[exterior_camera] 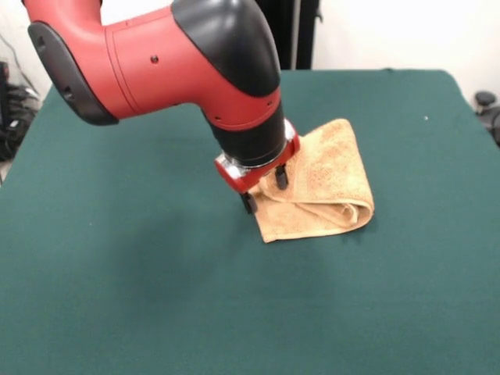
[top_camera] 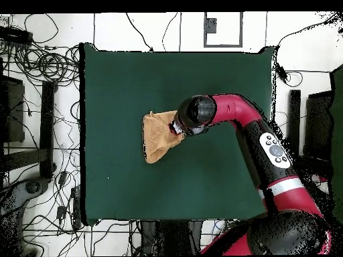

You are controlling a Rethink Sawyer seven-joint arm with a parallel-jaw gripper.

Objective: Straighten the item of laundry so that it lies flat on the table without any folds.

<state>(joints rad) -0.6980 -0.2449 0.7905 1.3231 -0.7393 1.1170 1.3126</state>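
Towel point(exterior_camera: 324, 183) lying folded on the green table point(exterior_camera: 117, 297), a little toward the far side of the middle in the front view, doubled over with a rounded fold running along its near edge. Not flat yet: at least two layers stacked, upper layer ending in that rolled lip. In the overhead view point(top_camera: 159, 136), bunched into a rough wedge, longer along the line from the table's far side toward the robot than across it.

Gripper point(exterior_camera: 264, 190) down at the towel's corner edge, on the side that sits left in the front view. Rest of the cloth spreading away from the fingers point(exterior_camera: 280, 176) toward the picture's right, long axis of the folded bundle running roughly from the near edge to the far corner. Only one arm here, reaching across from its pedestal.

Two dark fingers showing under the red wrist flange, parted by a modest gap, not pressed together. One tip over the cloth's edge, the other point(exterior_camera: 248, 203) just off it over bare table. Straddling the edge, apparently; touching or already pinching fabric, cannot tell. Nothing visibly lifted.

Likely step in hand: taking hold of this corner. Next move probably a closing on the top layer only, then a pull away from the fold to open it out. Risk: catching both layers and dragging the whole bundle.
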